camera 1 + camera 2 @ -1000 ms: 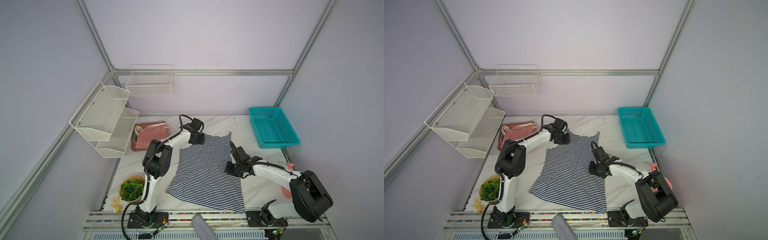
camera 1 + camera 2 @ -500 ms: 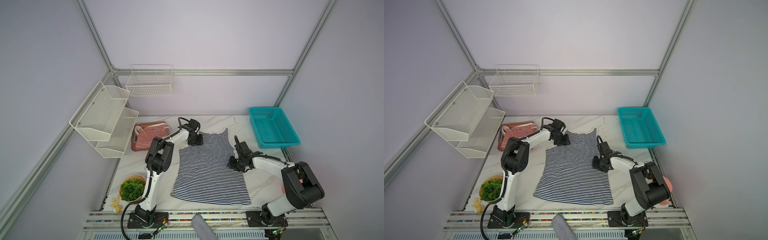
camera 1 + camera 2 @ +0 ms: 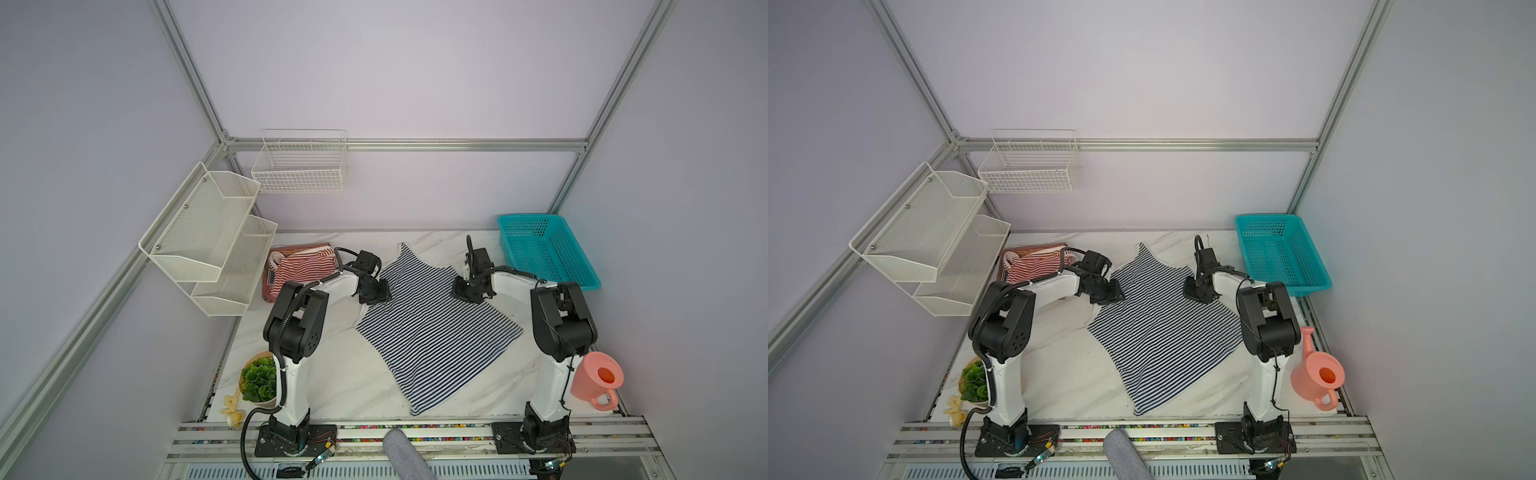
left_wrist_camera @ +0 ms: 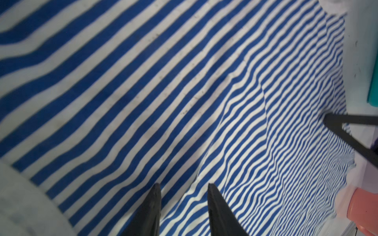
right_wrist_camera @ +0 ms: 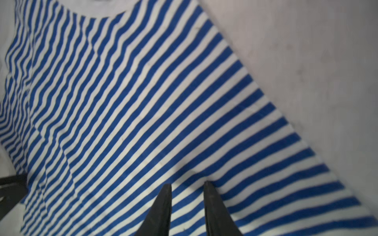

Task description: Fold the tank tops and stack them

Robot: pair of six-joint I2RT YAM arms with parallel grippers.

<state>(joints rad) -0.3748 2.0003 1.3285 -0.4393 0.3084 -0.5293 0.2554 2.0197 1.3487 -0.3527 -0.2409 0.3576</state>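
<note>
Navy-striped tank top [image 3: 432, 332] beneath parted jaws of left gripper [image 4: 183, 186], right gripper [image 5: 187, 183]

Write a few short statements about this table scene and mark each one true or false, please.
1. The navy-striped tank top lies spread open on the table. True.
2. The red-striped tank top sits inside the teal basket. False: it lies on the rust-red garment at the back left, and the basket looks empty.
3. The left gripper and the right gripper both reach the navy-striped tank top. True.
4. The pink watering can stands beside the plant. False: the can is at the front right, the plant at the front left.
</note>
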